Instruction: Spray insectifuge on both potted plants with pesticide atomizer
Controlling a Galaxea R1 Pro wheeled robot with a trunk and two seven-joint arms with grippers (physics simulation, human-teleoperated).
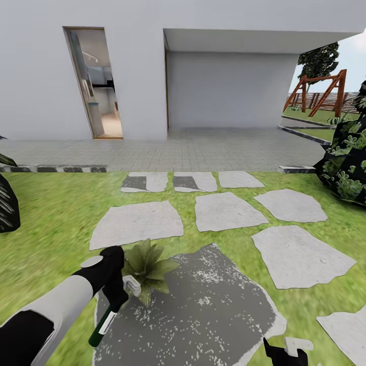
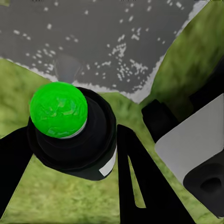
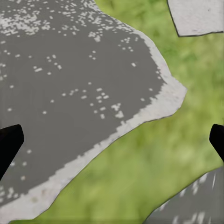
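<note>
Lawn (image 1: 51,213) with grey stone slabs (image 1: 137,223) fronts a white house. Left gripper (image 1: 116,297) is clamped on the pesticide atomizer (image 1: 104,320), held just beside one potted plant (image 1: 147,264) at the edge of the dark slab (image 1: 203,310). Right gripper (image 1: 284,351) hangs spread and empty. Risk: a misaimed nozzle sprays the stone, leaving leaves uncovered. Count: one atomizer, one plant visible.

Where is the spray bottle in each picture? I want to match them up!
Head view: the pesticide atomizer is at lower left, held in the left hand, beside the potted plant.
Left wrist view: it sits at centre left, green dot up, between the black fingers.
Right wrist view: I can't find it here.
Shared landmark: the big dark speckled stone slab.
</note>
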